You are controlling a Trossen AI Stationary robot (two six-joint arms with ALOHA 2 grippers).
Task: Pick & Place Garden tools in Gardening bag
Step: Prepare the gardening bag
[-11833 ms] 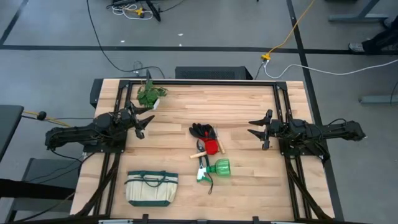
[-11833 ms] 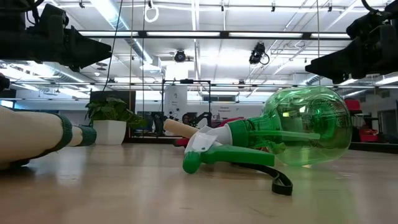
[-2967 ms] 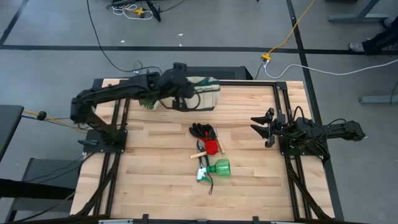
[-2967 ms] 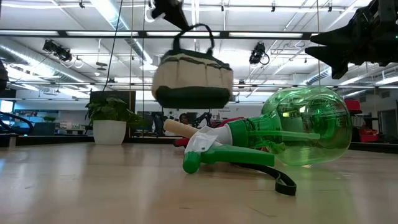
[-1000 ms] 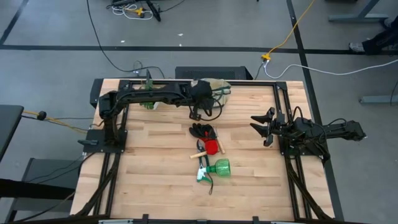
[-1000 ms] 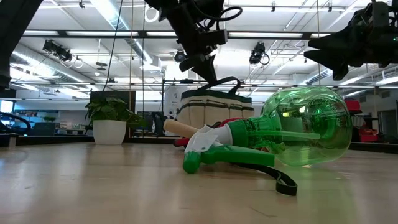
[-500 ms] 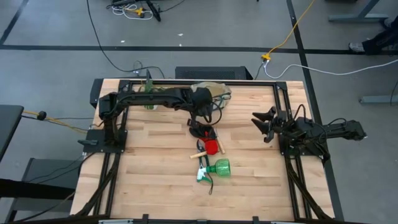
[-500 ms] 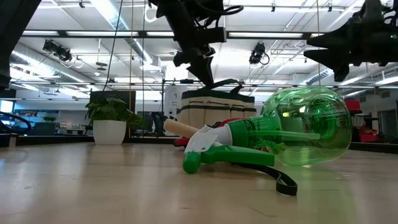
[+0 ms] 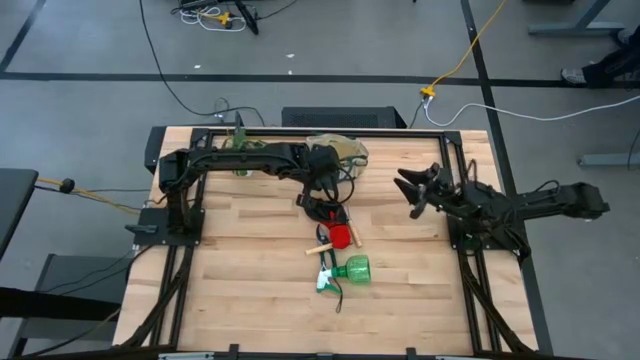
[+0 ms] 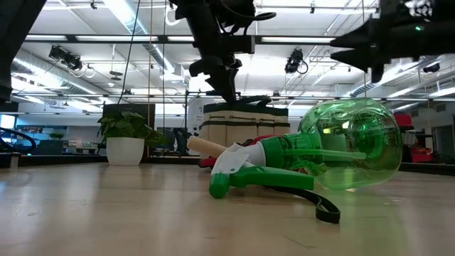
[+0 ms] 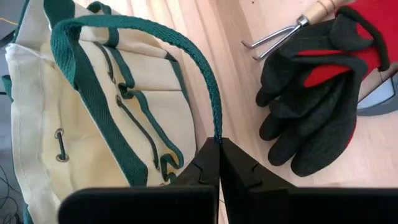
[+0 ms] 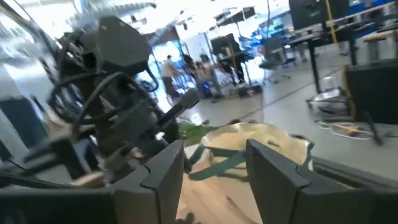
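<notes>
The beige gardening bag (image 9: pixel 340 148) with green trim stands on its base at the table's far edge; the low view shows it (image 10: pixel 245 122) behind the tools. My left gripper (image 9: pixel 312 193) hangs just on its near side, shut on a green loop handle. At mid-table lie the black gloves (image 9: pixel 328 211) with their red cuff, the green spray bottle (image 9: pixel 352 269) on its side, and the shears (image 9: pixel 328 284). My right gripper (image 9: pixel 410 190) is raised over the table's right part, open and empty, pointing toward the bag. My left gripper pinches the bag's green loop handle (image 11: pixel 216 124) between its two shut fingers, about midway along the loop. The fingers slant down from the table's left. The strap arcs slack from the bag to the fingers, and the bag stays on the table.
A potted plant (image 10: pixel 125 138) stands at the far left, mostly under my left arm in the high view. A wooden-handled pronged tool (image 11: pixel 273 40) lies beside the gloves (image 11: pixel 314 93). Bare wood lies along the near side (image 9: pixel 250 300) of the table.
My left gripper has tipped further down and eased toward the gloves, and has closed on the handle; the bag has moved to the table's far edge. My right gripper has risen and swung out toward the table's middle, still open.
</notes>
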